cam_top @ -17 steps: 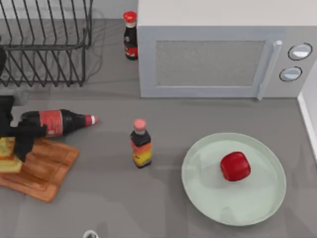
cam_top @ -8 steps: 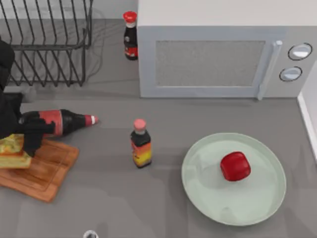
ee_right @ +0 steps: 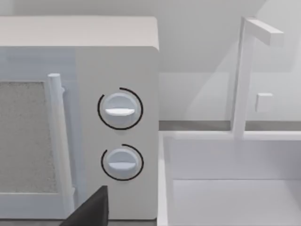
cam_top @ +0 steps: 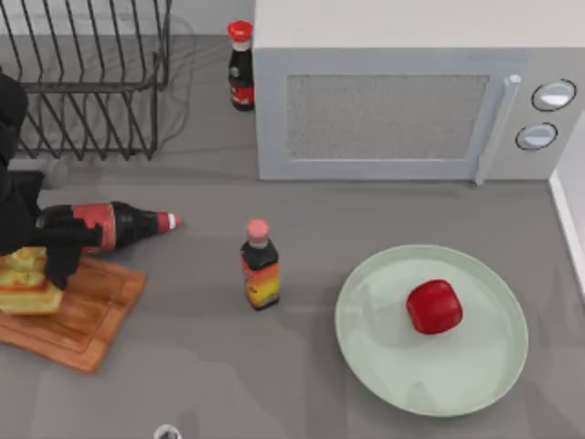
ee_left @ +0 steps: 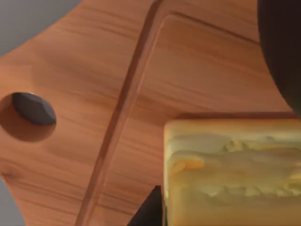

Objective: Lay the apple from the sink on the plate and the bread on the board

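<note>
The bread [cam_top: 26,285], a golden-topped chunk with pale yellow sides, is at the table's far left over the brown wooden board [cam_top: 87,320]. My left gripper [cam_top: 35,273] is shut on it. In the left wrist view the bread [ee_left: 230,174] sits close above the board's grooved surface [ee_left: 94,94], with a dark fingertip at its lower left edge. The glossy red apple [cam_top: 433,306] lies on the pale green plate [cam_top: 370,366] at the right. My right arm is parked beyond the table's right, facing the microwave [ee_right: 117,132] and the white sink [ee_right: 235,193].
A cola bottle [cam_top: 114,224] lies on its side just behind the board. An upright sauce bottle [cam_top: 260,267] stands mid-table, and another bottle [cam_top: 240,69] stands beside the microwave [cam_top: 384,110]. A wire dish rack [cam_top: 82,82] fills the back left.
My left gripper has shifted the bread slightly rightward and down toward the board. The apple and plate have not moved.
</note>
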`<state>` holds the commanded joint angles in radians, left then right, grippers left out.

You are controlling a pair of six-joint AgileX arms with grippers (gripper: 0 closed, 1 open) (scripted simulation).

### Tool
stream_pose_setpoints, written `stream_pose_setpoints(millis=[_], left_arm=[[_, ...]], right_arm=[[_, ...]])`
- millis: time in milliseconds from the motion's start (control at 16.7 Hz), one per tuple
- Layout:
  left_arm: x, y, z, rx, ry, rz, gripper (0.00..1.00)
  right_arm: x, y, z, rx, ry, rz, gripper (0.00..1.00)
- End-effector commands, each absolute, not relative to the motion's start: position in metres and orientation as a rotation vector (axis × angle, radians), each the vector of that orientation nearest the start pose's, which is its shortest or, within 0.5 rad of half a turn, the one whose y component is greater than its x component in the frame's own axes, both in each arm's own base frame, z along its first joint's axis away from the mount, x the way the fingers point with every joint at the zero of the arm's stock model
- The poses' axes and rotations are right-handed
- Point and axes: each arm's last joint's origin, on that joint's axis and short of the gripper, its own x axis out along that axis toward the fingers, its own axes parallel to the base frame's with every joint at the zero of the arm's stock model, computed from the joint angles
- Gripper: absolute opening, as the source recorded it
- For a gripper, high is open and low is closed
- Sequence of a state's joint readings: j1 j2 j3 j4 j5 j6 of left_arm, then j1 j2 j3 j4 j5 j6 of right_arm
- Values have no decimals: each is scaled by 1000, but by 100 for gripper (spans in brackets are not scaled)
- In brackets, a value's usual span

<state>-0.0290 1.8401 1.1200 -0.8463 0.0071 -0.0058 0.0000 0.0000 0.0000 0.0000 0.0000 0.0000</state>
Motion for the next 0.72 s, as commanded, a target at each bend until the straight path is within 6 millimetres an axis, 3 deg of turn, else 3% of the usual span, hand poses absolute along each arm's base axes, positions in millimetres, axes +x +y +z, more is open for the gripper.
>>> stream_pose_setpoints(millis=[180, 720], left_arm=[[320, -8, 139, 10, 1566, -20, 98], [320, -7, 139, 9, 1566, -19, 100]], right_arm=[[106, -1, 160, 0, 0, 0, 100], [106, -1, 160, 0, 0, 0, 100]])
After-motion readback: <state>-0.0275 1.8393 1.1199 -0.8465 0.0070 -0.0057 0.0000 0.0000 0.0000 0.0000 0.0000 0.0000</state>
